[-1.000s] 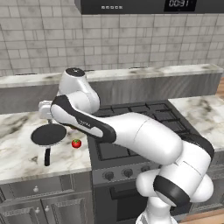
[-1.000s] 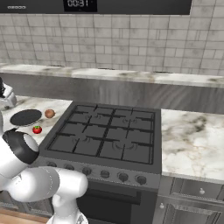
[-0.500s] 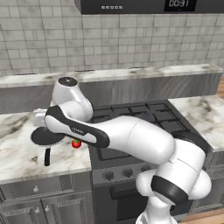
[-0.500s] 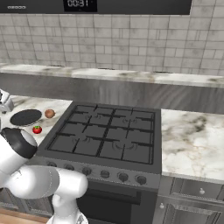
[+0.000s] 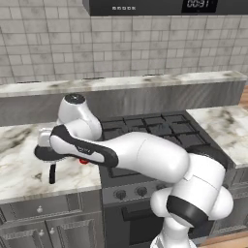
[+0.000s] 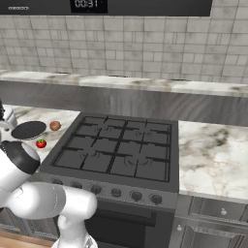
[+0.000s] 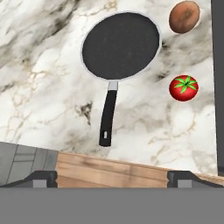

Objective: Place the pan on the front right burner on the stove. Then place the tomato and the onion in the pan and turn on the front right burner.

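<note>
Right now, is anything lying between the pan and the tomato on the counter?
No. In the hand view, only bare marble counter lies between the pan and the tomato. The onion sits apart, beside the pan's rim.

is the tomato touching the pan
Apart. The hand view shows bare marble counter between the tomato and the rim of the pan.
</note>
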